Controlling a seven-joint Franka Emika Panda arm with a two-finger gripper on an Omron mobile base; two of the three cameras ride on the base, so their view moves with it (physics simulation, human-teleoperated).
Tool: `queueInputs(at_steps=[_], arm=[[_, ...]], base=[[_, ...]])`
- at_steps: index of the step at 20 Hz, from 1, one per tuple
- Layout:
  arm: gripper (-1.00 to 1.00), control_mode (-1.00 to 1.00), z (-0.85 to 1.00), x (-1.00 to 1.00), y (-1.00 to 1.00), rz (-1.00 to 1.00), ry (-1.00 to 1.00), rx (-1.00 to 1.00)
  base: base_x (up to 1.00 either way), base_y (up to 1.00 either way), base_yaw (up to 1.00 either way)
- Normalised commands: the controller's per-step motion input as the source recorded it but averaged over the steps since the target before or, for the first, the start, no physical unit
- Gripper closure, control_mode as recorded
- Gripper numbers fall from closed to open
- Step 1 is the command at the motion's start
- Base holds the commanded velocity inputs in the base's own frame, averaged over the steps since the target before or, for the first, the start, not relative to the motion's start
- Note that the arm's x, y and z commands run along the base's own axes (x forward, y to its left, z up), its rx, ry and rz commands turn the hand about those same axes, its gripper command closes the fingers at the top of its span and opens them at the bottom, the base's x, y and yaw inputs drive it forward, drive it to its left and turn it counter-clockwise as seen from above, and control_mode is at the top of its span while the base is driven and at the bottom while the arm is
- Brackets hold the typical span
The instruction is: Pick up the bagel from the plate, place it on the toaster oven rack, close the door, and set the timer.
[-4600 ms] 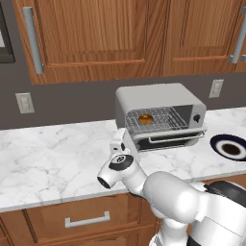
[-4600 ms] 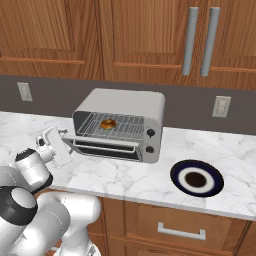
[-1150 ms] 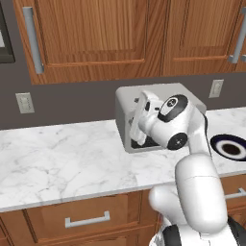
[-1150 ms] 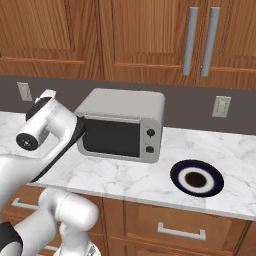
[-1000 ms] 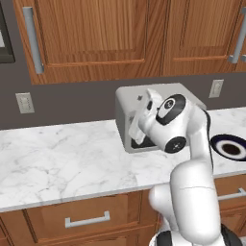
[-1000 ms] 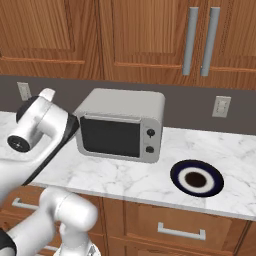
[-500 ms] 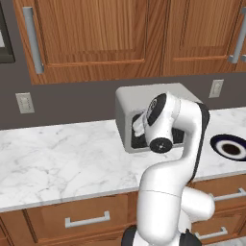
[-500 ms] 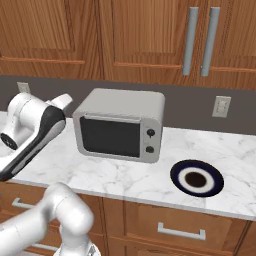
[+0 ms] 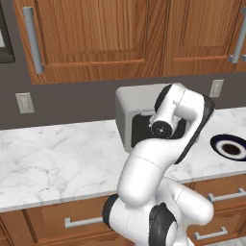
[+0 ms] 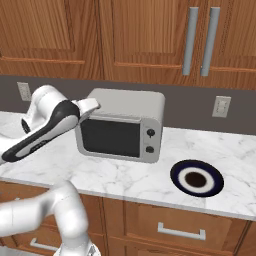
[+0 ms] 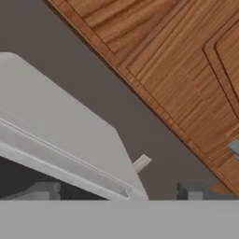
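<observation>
Now the gripper point(image 10: 94, 105) sits at the upper left corner of the toaster oven point(image 10: 122, 125), beside the top edge of the door point(image 10: 111, 137); its jaws stand wide apart and hold nothing; in the hand view the finger tips point(image 11: 42, 191) rise on either side of the oven's grey top edge, with the dark wall and the wooden cabinets point(image 11: 177, 60) beyond. Outward from there, the door is shut flat against the oven front, its dark glass giving no sight of the rack or the bagel, so I cannot tell from here where the bagel lies. To the right of the oven, well apart on the marble counter point(image 10: 150, 180), the plate point(image 10: 197, 179) lies bare, so the bagel has most likely gone inside. By that reading the pick, the placing and the closing are done; what is left is the timer, presumably one of the knobs point(image 10: 150, 133) on the oven's right panel, across the oven front from the gripper.
</observation>
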Motion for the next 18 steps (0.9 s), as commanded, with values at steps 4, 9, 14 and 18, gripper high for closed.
queueInputs(at_steps=[4, 9, 14, 18], arm=[[-1.00, -1.00, 0.78, -0.12, -0.05, -0.11, 0.66, 0.44], [-1.00, -1.00, 0.76, -0.44, 0.20, 0.07, -0.43, 0.01], [-1.00, -1.00, 0.48, -0.56, 0.38, 0.13, -0.83, -0.08], [-1.00, -1.00, 0.12, -0.26, 0.24, 0.13, -0.44, 0.38]], base=[[0.00, 0.00, 0.00], [0.00, 0.00, 0.00], [0.00, 0.00, 0.00], [0.00, 0.00, 0.00]])
